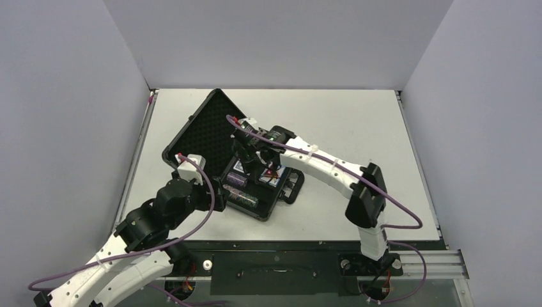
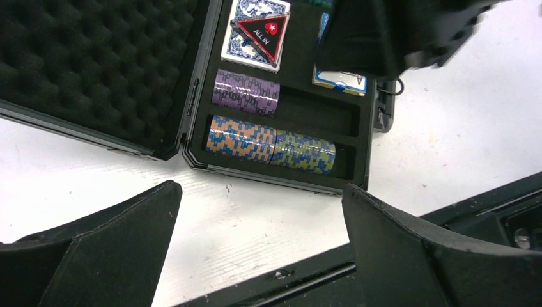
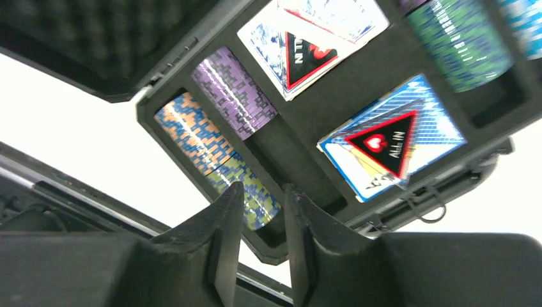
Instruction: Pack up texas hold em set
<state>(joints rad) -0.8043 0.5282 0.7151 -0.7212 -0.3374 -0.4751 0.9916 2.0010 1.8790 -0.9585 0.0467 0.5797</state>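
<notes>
Your briefcase (image 1: 263,215) lies open on the desk (image 1: 345,128), just ahead of both arm bases, with its foam-lined lid (image 1: 204,134) tipped back to the far left so every pocket in the base can be reached from above. Most of the set is already seated. A purple chip roll (image 2: 246,93) lies in one trough, and an orange-and-blue roll (image 2: 241,139) lies end to end with a yellow-and-blue roll (image 2: 305,152) in the trough nearest the front wall. A green roll (image 3: 460,41) sits at the far side. One card deck (image 2: 232,50) carries a red-black triangle (image 2: 265,32) on top, and a second deck (image 3: 442,131) carries another triangle (image 3: 380,144). Your right end effector (image 3: 261,192) hangs over the base, its fingers drawn almost together and grasping nothing, which suits nudging a piece flat more than picking one up. Your left end effector (image 2: 259,192) waits released and wide apart above the desk, just outside the front wall, likely placed to steady the case or swing the lid. The rest of the purple roll's trough (image 2: 319,109) looks vacant, so check for a missing roll before you close up
</notes>
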